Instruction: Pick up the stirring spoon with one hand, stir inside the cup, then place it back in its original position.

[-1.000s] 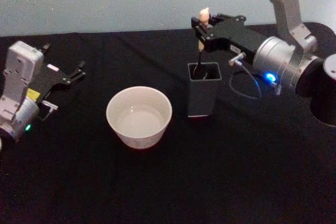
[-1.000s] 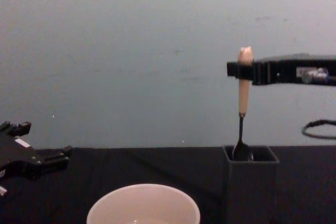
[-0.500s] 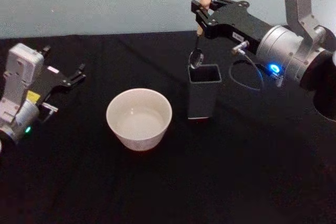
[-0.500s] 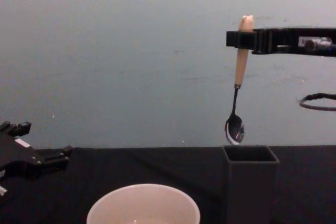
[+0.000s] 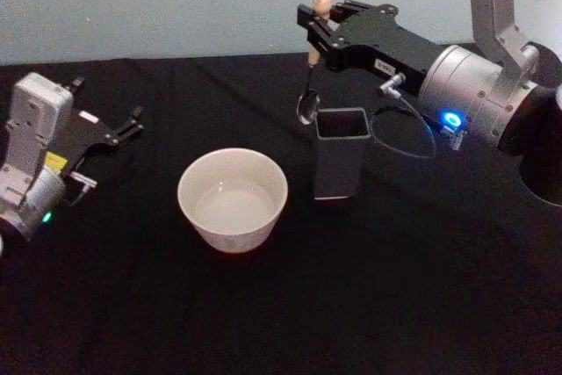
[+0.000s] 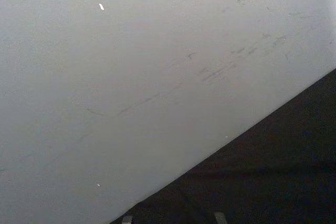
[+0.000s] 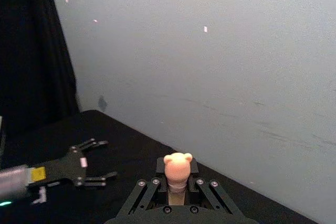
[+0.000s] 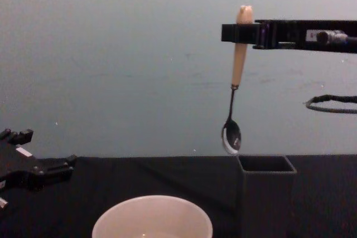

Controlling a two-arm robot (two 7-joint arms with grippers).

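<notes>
Our right pincer (image 5: pixel 316 31) pinches the stirring spoon (image 8: pixel 234 96) by its cream handle, under the bear knob. The spoon hangs in the air beside the dark box (image 5: pixel 339 164), not yet over the cup (image 5: pixel 232 230). We think it is light and stiff (the shiny stem looks slippery), so the handle is the best hold. Our left pincer (image 5: pixel 121 128) sits spread apart, far left.
</notes>
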